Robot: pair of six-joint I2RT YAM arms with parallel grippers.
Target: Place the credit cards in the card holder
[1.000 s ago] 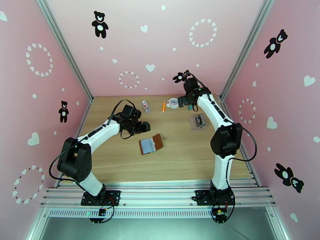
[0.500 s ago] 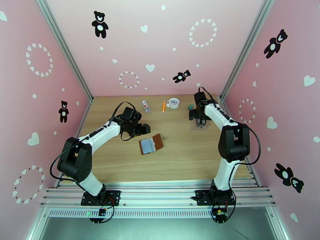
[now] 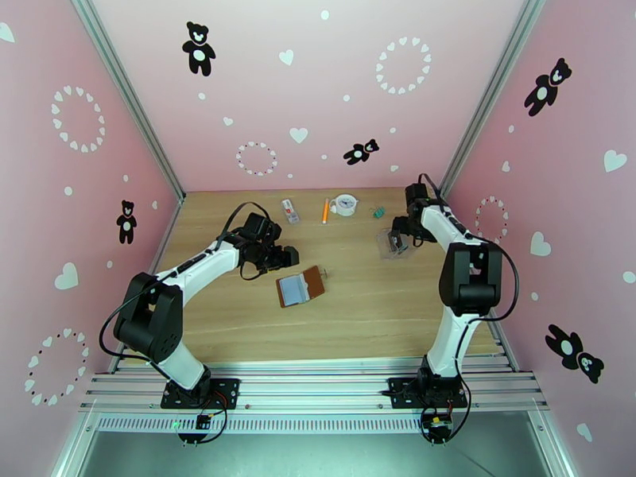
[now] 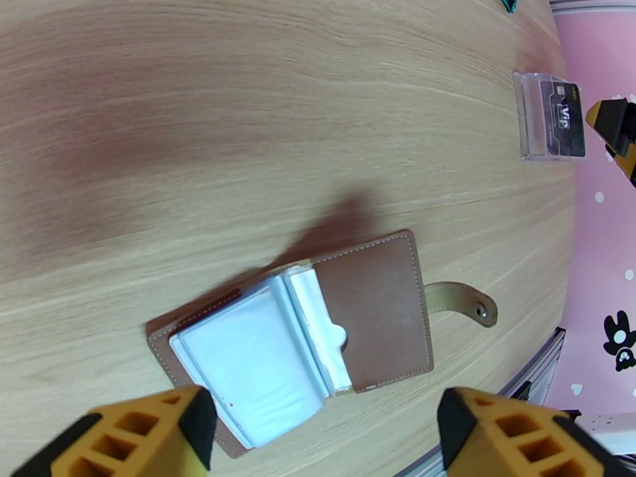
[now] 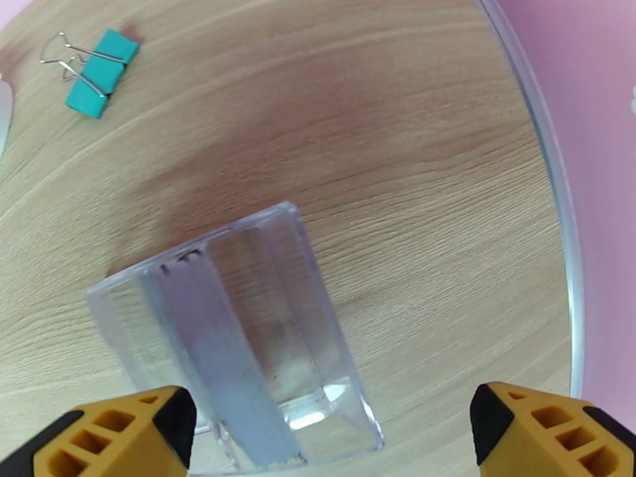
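Note:
The brown card holder [image 3: 300, 287] lies open on the table, grey-blue pockets up [image 4: 262, 359], its snap tab pointing right. My left gripper [image 3: 285, 255] hovers just above and left of it, open, with nothing between its orange fingertips [image 4: 159, 431]. The credit cards [image 5: 211, 343] stand on edge in a see-through plastic case [image 3: 393, 243]; a dark card [image 4: 563, 117] shows through its wall. Directly over that case, my right gripper [image 3: 401, 230] is open wide, its fingers [image 5: 127, 431] either side of the case and apart from it.
Along the back of the table lie a white-and-red packet [image 3: 290, 210], an orange pen [image 3: 325, 210], a small white clock and a teal binder clip [image 5: 95, 69]. The table's right edge rail [image 5: 556, 200] runs close beside the plastic case.
My right arm has swung from the back middle of the table to the right and come down over the plastic case. The left arm and the card holder have not moved.

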